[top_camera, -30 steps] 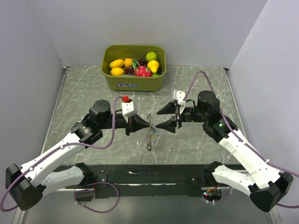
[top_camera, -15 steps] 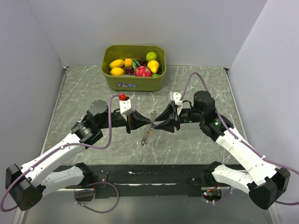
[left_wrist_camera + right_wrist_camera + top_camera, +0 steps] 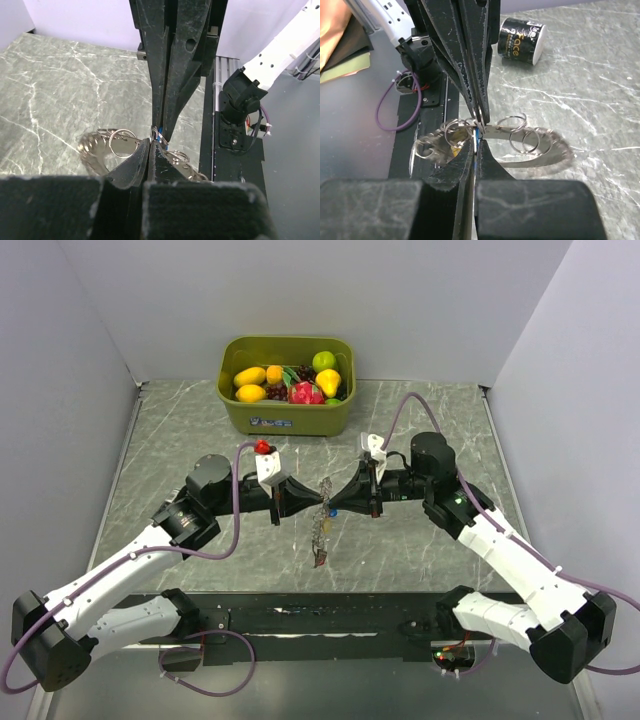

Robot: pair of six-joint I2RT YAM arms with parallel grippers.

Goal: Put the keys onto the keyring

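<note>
The green bin (image 3: 286, 420) at the far side of the table (image 3: 180, 440) holds toy fruit (image 3: 290, 382): yellow mangoes, an orange, a green apple, a pink dragon fruit, a yellow pear and dark grapes. Nearer than the bin and well apart from it, the two claws meet tip to tip. The left gripper (image 3: 321, 504) is pinched tight on the keyring (image 3: 320, 532), whose loops dangle below toward the table. The right gripper (image 3: 333, 506) is also closed to a slit, with the blue key (image 3: 478, 136) showing between its fingers, touching the rings.
</note>
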